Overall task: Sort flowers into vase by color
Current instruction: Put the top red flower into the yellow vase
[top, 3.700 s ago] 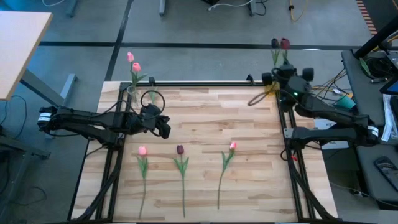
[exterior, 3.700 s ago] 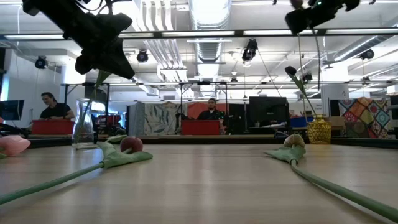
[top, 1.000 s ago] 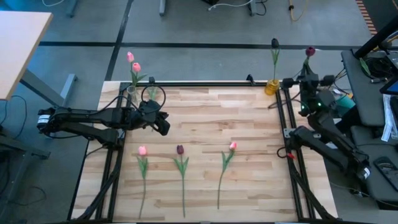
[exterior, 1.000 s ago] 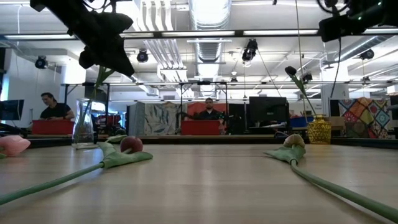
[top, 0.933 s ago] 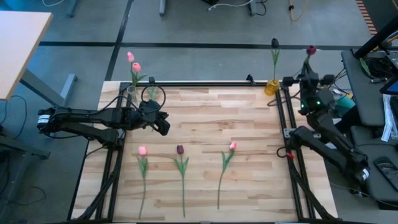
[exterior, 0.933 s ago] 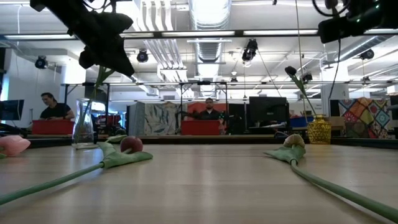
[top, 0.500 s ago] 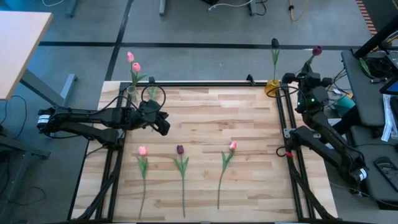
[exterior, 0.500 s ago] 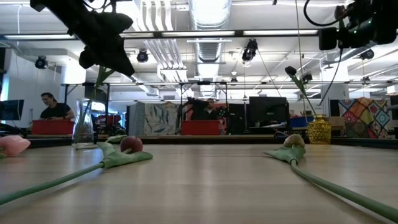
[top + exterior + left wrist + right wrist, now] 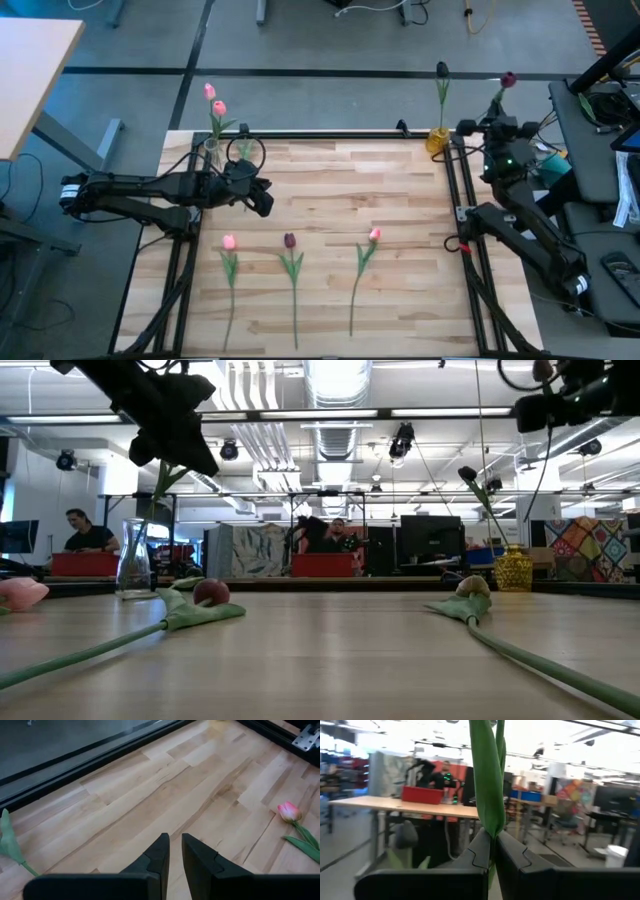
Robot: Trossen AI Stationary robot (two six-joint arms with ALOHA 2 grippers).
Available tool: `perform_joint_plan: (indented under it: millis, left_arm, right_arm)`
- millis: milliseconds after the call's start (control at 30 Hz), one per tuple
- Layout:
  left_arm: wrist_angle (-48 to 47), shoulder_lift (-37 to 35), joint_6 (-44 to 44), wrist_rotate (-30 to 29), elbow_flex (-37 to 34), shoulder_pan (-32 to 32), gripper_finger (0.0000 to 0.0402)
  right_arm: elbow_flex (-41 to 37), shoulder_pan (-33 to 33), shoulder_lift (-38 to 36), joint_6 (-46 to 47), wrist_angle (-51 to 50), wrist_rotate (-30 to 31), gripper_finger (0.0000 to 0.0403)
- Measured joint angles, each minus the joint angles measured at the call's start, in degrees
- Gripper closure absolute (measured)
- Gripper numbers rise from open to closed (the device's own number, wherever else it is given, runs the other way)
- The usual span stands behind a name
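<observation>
Beyond the table's back-right corner — right gripper [image 9: 497, 128] clamps a maroon tulip [image 9: 508, 80].

Three tulips lay in a row near the table's front: a pink one [image 9: 229, 242] on the left, a maroon one [image 9: 289, 241] in the middle, another pink one [image 9: 374, 235] on the right, stems trailing toward the front edge. Two pink tulips [image 9: 214, 101] stood upright at the back left corner. One dark tulip [image 9: 441, 70] stood at the back right, and another maroon tulip [image 9: 508, 80] hung raised just beyond it.
</observation>
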Motion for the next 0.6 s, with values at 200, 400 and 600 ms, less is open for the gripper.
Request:
perform_joint_plan:
  millis: [200, 400, 600]
  left_arm:
    - [-0.3, 0.0, 0.0, 0.0, 0.0, 0.2, 0.0366]
    - [-0.4, 0.0, 0.0, 0.0, 0.0, 0.9, 0.0366]
    - [-0.4, 0.0, 0.0, 0.0, 0.0, 1.6, 0.0366]
  right_arm:
    - [3.8, -4.0, -0.3, 1.6, -8.4, -8.7, 0.0394]
    - [5.2, -10.5, 2.6, 5.4, -9.6, -16.6, 0.0394]
    - [5.4, -11.5, 4.4, 7.7, -5.8, -13.5, 0.0394]
